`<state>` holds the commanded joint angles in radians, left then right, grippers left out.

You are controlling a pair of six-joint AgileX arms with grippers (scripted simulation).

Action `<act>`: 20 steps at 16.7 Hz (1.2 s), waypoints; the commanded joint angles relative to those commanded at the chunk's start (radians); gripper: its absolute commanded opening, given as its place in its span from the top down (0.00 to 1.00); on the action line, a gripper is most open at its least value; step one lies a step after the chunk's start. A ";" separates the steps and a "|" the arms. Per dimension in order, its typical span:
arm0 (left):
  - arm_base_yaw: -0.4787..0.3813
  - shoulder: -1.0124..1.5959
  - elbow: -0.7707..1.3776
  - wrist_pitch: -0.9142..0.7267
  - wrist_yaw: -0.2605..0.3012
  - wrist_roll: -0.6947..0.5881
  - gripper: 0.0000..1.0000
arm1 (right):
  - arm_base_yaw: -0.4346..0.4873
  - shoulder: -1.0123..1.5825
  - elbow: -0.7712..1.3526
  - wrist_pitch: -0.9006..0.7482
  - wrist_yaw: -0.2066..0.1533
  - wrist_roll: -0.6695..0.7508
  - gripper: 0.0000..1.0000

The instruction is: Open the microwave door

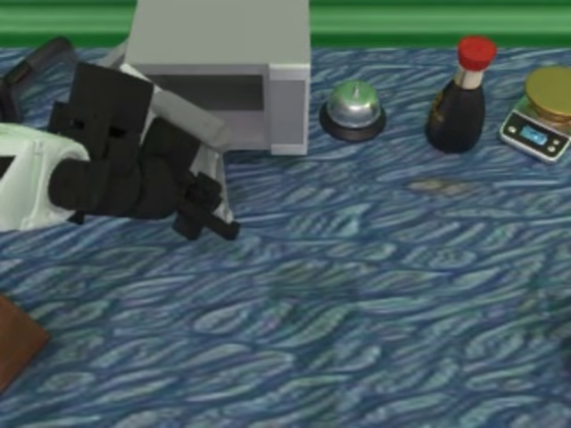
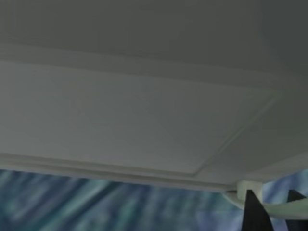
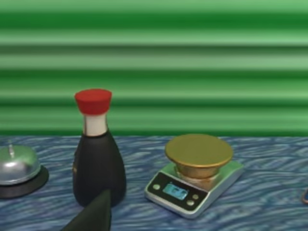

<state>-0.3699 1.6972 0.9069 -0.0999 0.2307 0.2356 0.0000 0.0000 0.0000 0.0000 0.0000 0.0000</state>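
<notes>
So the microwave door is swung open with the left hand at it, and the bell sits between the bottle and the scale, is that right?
Not quite: in the top view the bell sits between the microwave and the bottle; the scale is beyond the bottle. The door is open, with the left hand at it.

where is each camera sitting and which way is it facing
Top view: above the table, looking down at the microwave, its door swung open, the left arm beside it.
Left wrist view: on the left arm, pressed close to the microwave door; dark fingertips show.
Right wrist view: on the right arm, facing the green backdrop.
The top and right wrist views share the bell, soy sauce bottle and digital scale.
</notes>
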 joint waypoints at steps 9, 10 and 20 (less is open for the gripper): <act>0.000 0.000 0.000 0.000 0.000 0.000 1.00 | 0.000 0.000 0.000 0.000 0.000 0.000 0.00; 0.000 0.000 0.000 0.000 0.000 0.000 1.00 | 0.000 0.000 0.000 0.000 0.000 0.000 0.00; 0.030 -0.014 -0.010 -0.018 0.054 0.068 1.00 | 0.000 0.000 0.000 0.000 0.000 0.000 0.00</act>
<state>-0.3398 1.6833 0.8974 -0.1183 0.2844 0.3035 0.0000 0.0000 0.0000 0.0000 0.0000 0.0000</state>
